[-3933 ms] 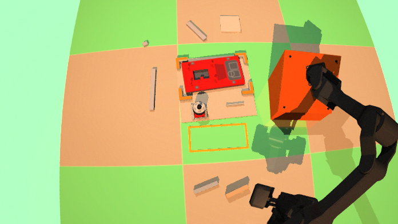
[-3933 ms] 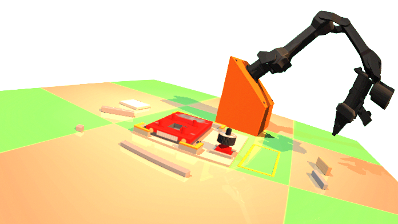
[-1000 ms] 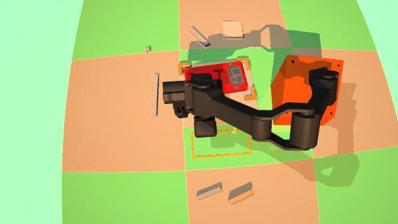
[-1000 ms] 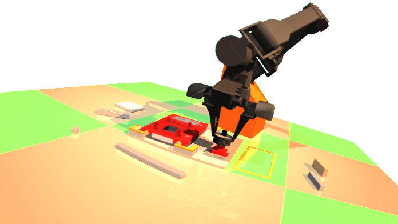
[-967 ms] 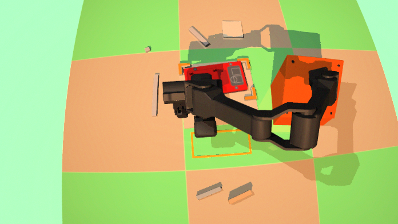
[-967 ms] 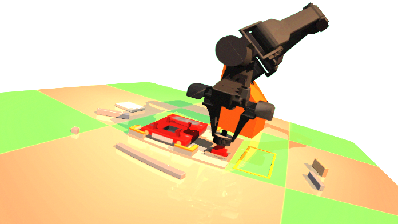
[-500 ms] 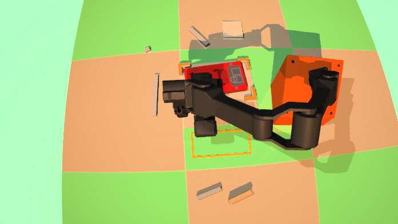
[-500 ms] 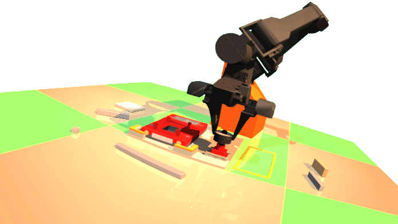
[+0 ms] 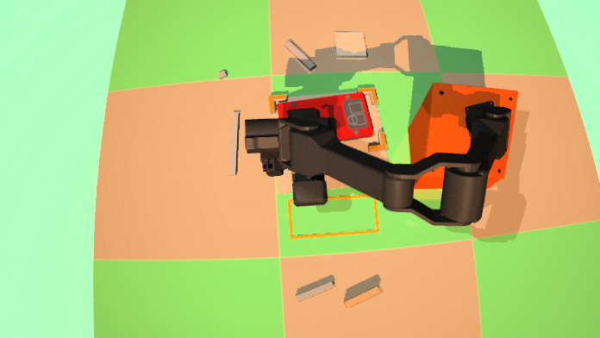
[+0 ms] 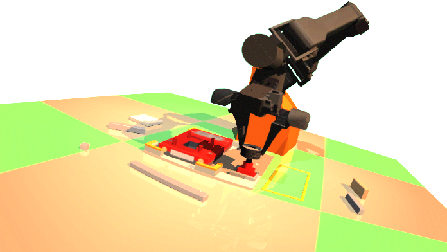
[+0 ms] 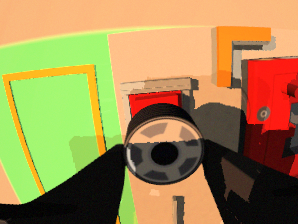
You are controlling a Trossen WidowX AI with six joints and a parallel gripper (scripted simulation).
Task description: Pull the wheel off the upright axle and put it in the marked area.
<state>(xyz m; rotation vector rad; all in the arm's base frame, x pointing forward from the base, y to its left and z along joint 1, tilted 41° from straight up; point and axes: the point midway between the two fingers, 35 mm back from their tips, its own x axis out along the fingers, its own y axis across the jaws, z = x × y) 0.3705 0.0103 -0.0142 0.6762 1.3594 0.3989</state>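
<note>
The dark ribbed wheel [image 10: 252, 152] [image 11: 187, 166] is level between the fingertips of my gripper [image 10: 252, 150] [image 11: 162, 149], which is shut on its sides. The wheel is raised above the red axle base [image 10: 246, 170] [image 11: 155, 98]. A short length of black axle [image 10: 248, 160] shows between wheel and base. The wheel's centre is dark in the wrist view, and I cannot tell how much axle is still inside it. In the top view the arm hides the wheel and fingertips. The marked area's yellow-orange outline [image 9: 290, 220] [image 10: 306, 187] [image 11: 50, 71] lies beside the base plate.
A red chassis [image 9: 365, 125] [image 11: 260, 85] sits between orange corner brackets [image 9: 378, 146] [image 10: 154, 146] [image 11: 223, 55] on the pale base plate [image 10: 264, 159] [image 11: 165, 55]. A large orange block [image 9: 453, 134] [image 10: 270, 133] stands behind. Loose bars lie around, one long bar [image 9: 234, 142] [image 10: 170, 182] near the plate.
</note>
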